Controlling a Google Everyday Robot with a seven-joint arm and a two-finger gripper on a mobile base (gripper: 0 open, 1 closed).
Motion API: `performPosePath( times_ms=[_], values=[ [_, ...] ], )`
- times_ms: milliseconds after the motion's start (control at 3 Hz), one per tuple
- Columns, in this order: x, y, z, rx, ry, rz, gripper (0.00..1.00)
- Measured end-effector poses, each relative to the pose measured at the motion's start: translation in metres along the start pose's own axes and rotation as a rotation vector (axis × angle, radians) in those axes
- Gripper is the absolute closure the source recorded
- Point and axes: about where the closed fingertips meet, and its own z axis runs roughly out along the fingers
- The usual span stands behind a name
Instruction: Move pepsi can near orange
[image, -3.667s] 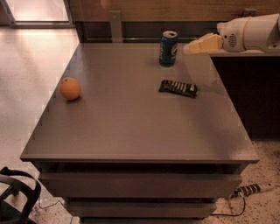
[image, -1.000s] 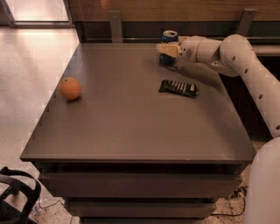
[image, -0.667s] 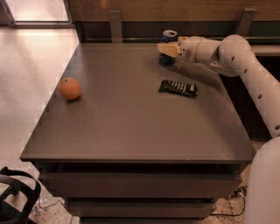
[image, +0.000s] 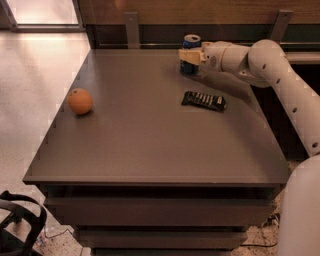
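**Can gripped at the far right corner of the bench**

The small dark blue pepsi can (image: 192, 42) with its silver top stood upright near the far edge of the bench, towards the far right corner. The robot's tan two-finger gripper (image: 189, 56) was clenched around the can's middle, grasping it. The white jointed arm (image: 272, 62) reached in from beyond the right edge. A flat black snack bar wrapper (image: 203, 100) lay nearer the front, just off the can and close to the right edge. The round, dimpled orange (image: 80, 101) sat well apart from the can, close to the left edge of the flat grey-brown bench (image: 150, 150).
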Motion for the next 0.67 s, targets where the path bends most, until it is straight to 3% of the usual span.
performPosePath(
  times_ms=[667],
  values=[
    [-0.0025, 0.0034, 0.0005, -0.019, -0.002, 0.007, 1.00]
  ],
)
